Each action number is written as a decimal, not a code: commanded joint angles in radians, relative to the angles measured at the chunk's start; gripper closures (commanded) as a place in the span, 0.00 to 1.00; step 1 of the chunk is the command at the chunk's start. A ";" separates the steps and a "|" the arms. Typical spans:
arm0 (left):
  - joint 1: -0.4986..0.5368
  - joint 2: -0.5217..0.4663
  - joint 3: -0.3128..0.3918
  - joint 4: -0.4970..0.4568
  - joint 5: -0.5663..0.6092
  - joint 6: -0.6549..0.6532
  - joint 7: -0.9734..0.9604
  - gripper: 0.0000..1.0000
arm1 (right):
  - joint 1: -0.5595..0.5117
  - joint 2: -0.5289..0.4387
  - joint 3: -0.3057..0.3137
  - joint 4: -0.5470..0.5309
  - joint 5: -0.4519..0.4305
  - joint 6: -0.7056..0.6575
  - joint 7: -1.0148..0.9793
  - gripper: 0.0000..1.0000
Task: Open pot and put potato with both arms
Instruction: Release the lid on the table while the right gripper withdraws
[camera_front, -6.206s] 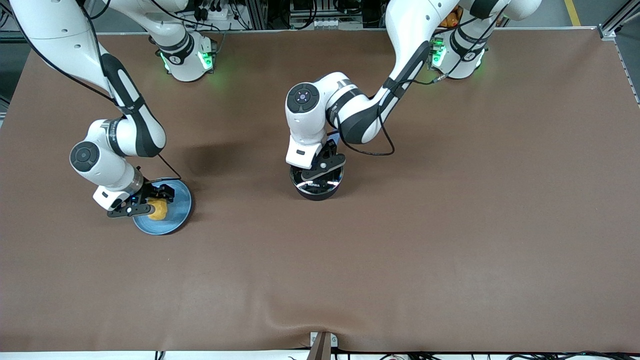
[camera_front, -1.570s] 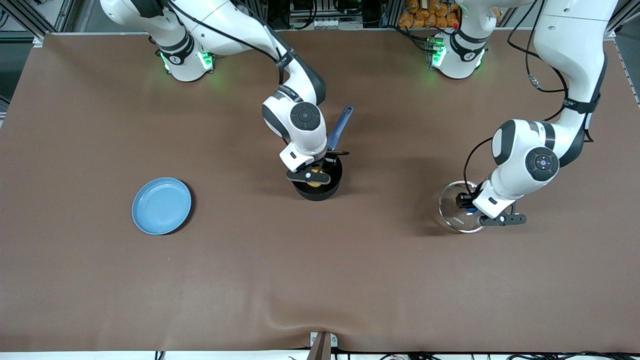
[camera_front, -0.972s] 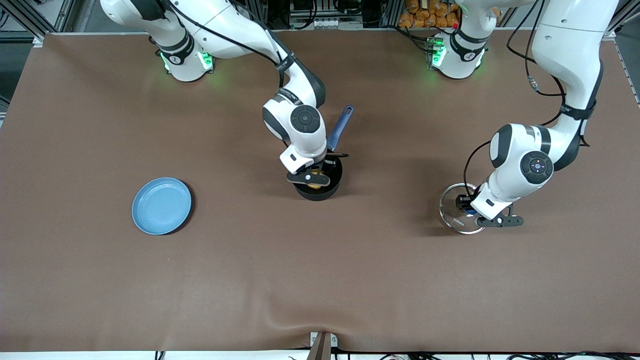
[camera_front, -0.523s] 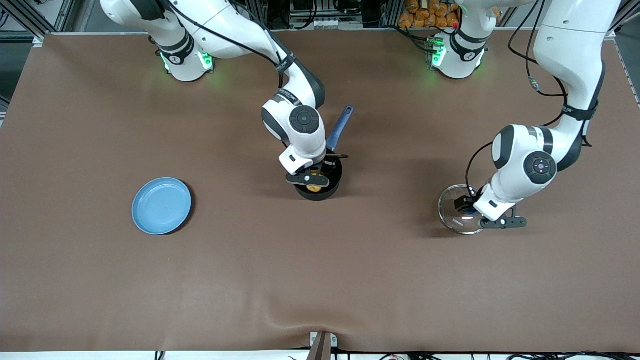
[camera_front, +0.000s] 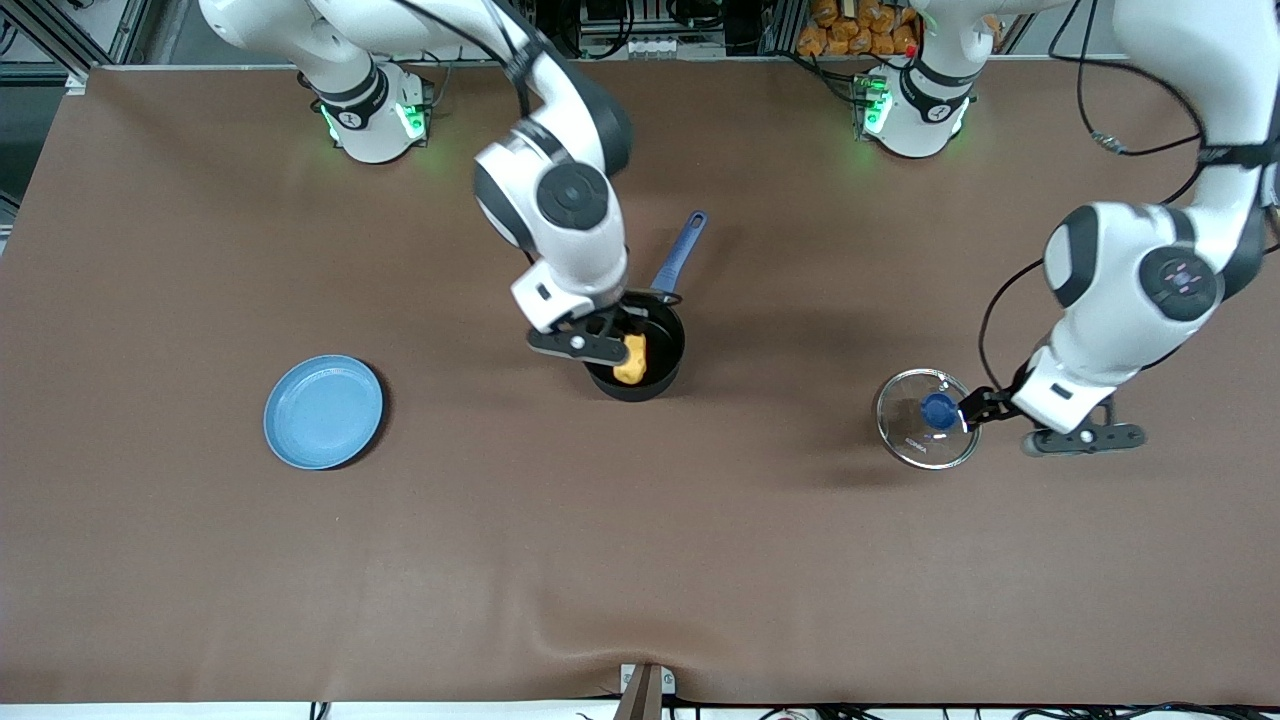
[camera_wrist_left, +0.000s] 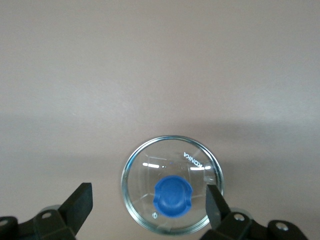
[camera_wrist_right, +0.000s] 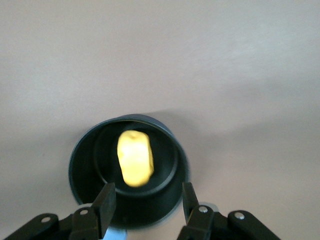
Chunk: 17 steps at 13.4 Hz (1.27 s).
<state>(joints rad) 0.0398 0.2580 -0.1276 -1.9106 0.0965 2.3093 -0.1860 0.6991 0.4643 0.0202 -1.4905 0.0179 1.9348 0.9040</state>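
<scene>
Potato (camera_front: 630, 359): seen lying inside the pot (camera_front: 655, 383), frame centre.
Lid (camera_front: 926, 432): set flat on table, lower right of frame.
Right gripper (camera_front: 597, 343): held apart, empty, over pot's rim.
Left gripper (camera_front: 1040, 422): spread wide, empty, beside lid.

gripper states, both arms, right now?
Left gripper: open, empty, above the glass lid lying on the table.
Right gripper: open, empty, above the pot with the potato inside.

The right arm reaches from its base to mid-bench, its hand (camera_front: 590, 338) hanging in the air with fingers (camera_wrist_right: 104, 204) spread and nothing between them. The left arm bends down at its own end, its hand (camera_front: 1040, 425) raised with fingers (camera_wrist_left: 80, 202) wide apart and empty.
</scene>
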 joint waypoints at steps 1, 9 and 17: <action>0.005 -0.058 -0.011 0.045 0.019 -0.085 0.008 0.00 | -0.077 -0.155 0.011 -0.011 0.046 -0.146 -0.118 0.39; 0.000 -0.247 -0.035 0.153 -0.081 -0.421 -0.009 0.00 | -0.381 -0.441 0.003 -0.008 -0.053 -0.546 -0.619 0.38; 0.000 -0.376 -0.063 0.168 -0.093 -0.597 -0.009 0.00 | -0.633 -0.437 -0.003 0.022 -0.041 -0.564 -0.905 0.36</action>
<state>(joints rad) 0.0361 -0.0978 -0.1853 -1.7461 0.0195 1.7460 -0.1920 0.0772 0.0321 -0.0027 -1.4665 -0.0253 1.3642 0.0040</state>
